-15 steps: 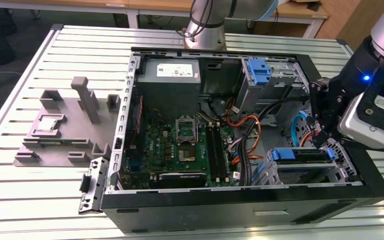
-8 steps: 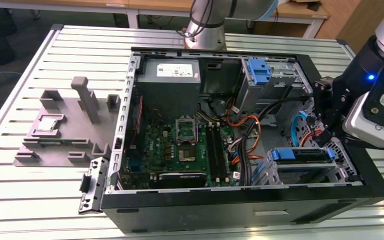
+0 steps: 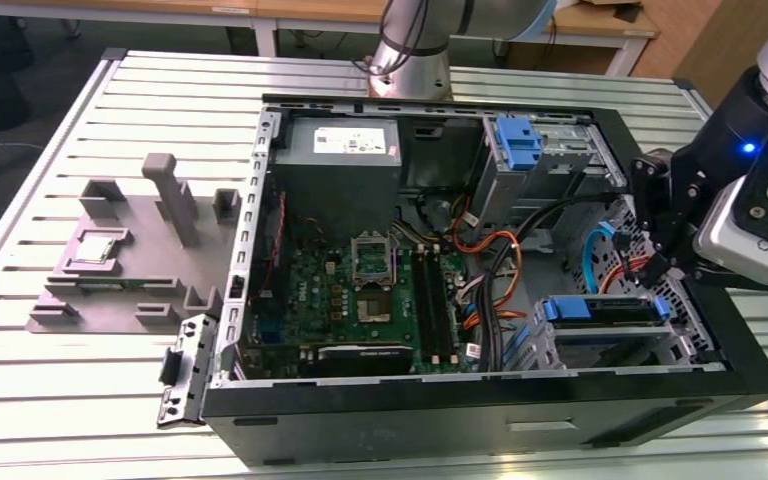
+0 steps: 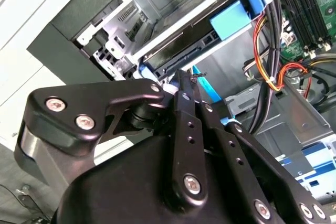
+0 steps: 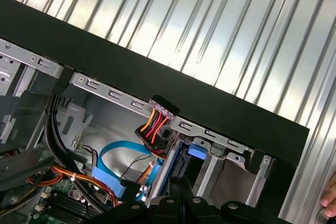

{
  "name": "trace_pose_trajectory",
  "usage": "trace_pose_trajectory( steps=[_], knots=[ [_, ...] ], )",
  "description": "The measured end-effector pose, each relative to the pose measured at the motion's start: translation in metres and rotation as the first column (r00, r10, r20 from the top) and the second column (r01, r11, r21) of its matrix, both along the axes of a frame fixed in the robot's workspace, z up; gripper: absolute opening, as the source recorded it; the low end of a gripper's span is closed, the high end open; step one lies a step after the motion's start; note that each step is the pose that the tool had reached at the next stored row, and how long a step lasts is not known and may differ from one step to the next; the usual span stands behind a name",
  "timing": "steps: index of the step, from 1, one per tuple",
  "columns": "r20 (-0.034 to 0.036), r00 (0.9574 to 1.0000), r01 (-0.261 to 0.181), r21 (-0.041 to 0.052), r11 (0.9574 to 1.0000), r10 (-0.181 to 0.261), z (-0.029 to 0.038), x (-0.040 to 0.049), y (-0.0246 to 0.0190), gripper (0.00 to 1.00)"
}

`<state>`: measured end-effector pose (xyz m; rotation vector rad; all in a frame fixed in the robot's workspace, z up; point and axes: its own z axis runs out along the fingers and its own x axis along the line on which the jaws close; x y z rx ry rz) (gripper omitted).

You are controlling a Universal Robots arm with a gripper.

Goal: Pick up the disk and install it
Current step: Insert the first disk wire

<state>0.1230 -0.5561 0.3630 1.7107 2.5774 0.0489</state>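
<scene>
**A:** Exterior view first. Where is the flat silver-metal disk in its blue plastic bracket [image 3: 602, 310]?

**B:** It stands on edge inside the grey metal drive cage [image 3: 624, 350], in the corner of the open black computer case [image 3: 491, 415] toward the exterior view's right. The arm's black gripper [image 3: 658, 240] hangs just above and beside it, over the case wall.

**A:** And in the second wrist view?

**B:** The disk [image 4: 181, 51] shows edge-on, with its connector end toward the camera. The gripper [image 4: 184, 77] has its fingers pressed together, and the tip is just short of that edge. I think nothing is pinched between them, though the tip is cluttered by a blue flat cable [image 4: 210, 88].

**A:** The first wrist view?

**B:** There is a bundle of red, orange and black wires [image 5: 156, 124], and below it a blue tab [image 5: 195, 150] that is probably the bracket.

**A:** How will the disk handle?

**B:** I'd judge it dense, rigid and smooth-sided, and sensitive to knocks. The blue bracket's long sides look like the safest hold, well away from the connector.
</scene>
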Motion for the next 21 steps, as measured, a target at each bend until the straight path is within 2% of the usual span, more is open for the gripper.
trace_pose_trajectory(
  steps=[21],
  knots=[
    [0.0,0.9997,-0.023,0.0001,0.9997,0.023,-0.0006,0.0152,0.014,0.1]
  ],
)
